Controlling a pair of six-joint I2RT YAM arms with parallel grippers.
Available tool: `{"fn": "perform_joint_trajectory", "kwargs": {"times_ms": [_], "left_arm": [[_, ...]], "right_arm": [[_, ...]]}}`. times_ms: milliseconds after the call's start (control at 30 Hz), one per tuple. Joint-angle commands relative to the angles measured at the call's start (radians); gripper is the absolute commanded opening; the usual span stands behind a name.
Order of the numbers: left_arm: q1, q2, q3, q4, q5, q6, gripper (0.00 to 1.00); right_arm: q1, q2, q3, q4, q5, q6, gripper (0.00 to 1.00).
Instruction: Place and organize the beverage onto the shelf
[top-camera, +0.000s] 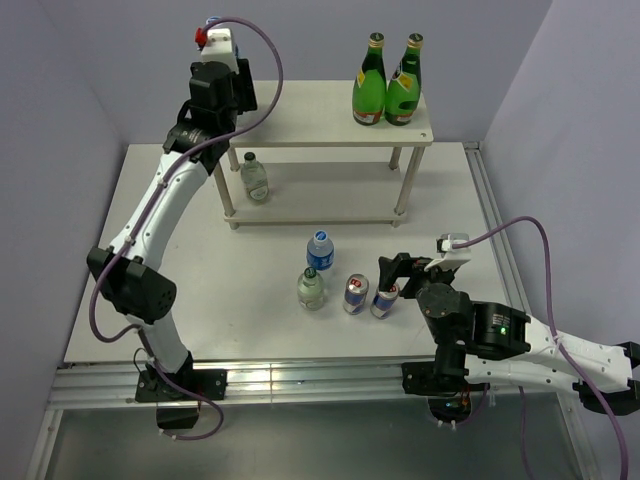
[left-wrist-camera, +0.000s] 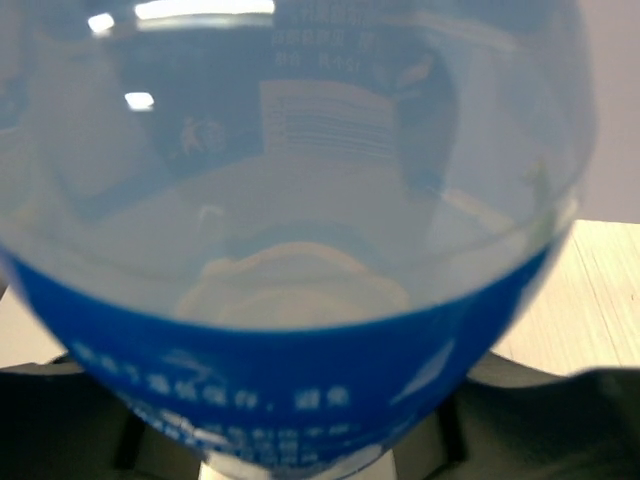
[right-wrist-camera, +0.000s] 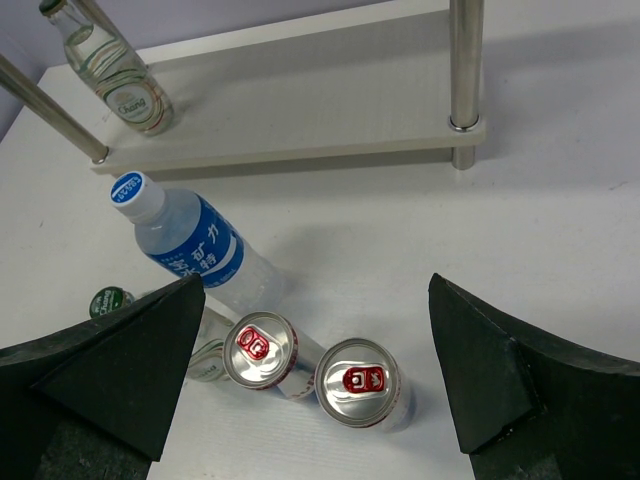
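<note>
My left gripper (top-camera: 222, 98) is raised over the left end of the shelf's top board (top-camera: 310, 125) and is opening around a clear water bottle with a blue label (left-wrist-camera: 300, 370), which fills the left wrist view. Two green bottles (top-camera: 386, 88) stand on the top board's right end. A small clear bottle (top-camera: 254, 178) stands on the lower board (top-camera: 330, 205). My right gripper (right-wrist-camera: 315, 292) is open just above two red-tabbed cans (right-wrist-camera: 262, 350) (right-wrist-camera: 360, 382) on the table, holding nothing.
Another blue-labelled water bottle (top-camera: 319, 252) and a green-capped clear bottle (top-camera: 311, 289) stand on the table left of the cans. The shelf's metal legs (right-wrist-camera: 464, 70) rise in front of the right gripper. Walls close the back and sides.
</note>
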Motion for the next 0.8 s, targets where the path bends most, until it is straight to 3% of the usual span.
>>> {"fn": "perform_joint_trajectory", "kwargs": {"times_ms": [0, 67, 100, 167, 433, 600, 767], "left_arm": [[0.003, -0.096, -0.053, 0.071, 0.001, -0.027, 0.63], [0.003, -0.105, -0.074, 0.071, 0.003, -0.028, 0.77], [0.003, -0.113, -0.08, 0.074, -0.002, -0.027, 0.9], [0.002, -0.119, -0.093, 0.076, -0.006, -0.025, 0.99], [-0.013, -0.212, -0.151, 0.082, -0.057, -0.027, 0.99], [-0.124, -0.393, -0.289, 0.063, -0.146, -0.031, 0.99], [-0.263, -0.612, -0.526, 0.05, -0.193, -0.085, 0.99]], "right_arm": [[0.01, -0.014, -0.004, 0.027, 0.023, 0.01, 1.0], [0.011, -0.015, -0.003, 0.024, 0.024, 0.013, 1.0], [0.013, -0.015, -0.003, 0.022, 0.024, 0.013, 1.0], [0.014, -0.015, -0.003, 0.017, 0.026, 0.018, 1.0], [0.02, -0.014, -0.003, 0.008, 0.033, 0.026, 1.0], [0.022, -0.012, 0.0, 0.002, 0.039, 0.033, 1.0], [0.023, -0.012, 0.0, 0.008, 0.042, 0.026, 1.0]]}}
